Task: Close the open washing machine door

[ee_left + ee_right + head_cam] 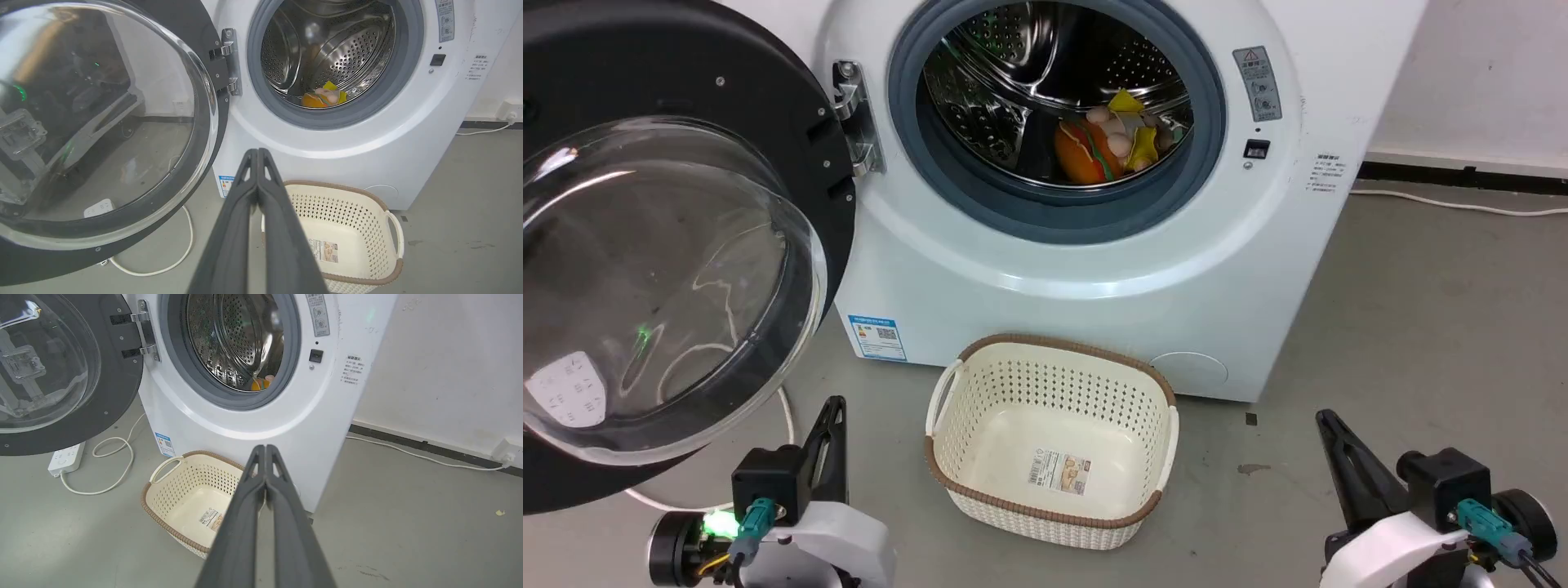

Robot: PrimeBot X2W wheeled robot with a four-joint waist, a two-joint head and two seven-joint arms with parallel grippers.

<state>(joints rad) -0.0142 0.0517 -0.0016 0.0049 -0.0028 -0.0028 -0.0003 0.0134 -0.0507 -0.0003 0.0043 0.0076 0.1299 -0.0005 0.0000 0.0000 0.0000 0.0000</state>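
The washing machine door (pixel 768 90) stands swung wide open to the left, its glossy black ring around a bulging clear glass bowl (pixel 654 278), held by a metal hinge (pixel 858 122). The same door (pixel 102 122) shows at the left of the left wrist view, and the door (pixel 61 367) at the upper left of the right wrist view. My left gripper (pixel 833 404) is shut and empty, low on the floor side just below the door's lower edge. My right gripper (pixel 1325 418) is shut and empty at the lower right, far from the door.
The grey-rimmed steel drum opening (pixel 1054 122) holds colourful toys (pixel 1111 139). A cream basket (pixel 1054 441) sits on the floor before the white machine (pixel 1094 269). A white cable (pixel 163 265) and power strip (pixel 65 459) lie under the door. Bare grey floor lies at the right.
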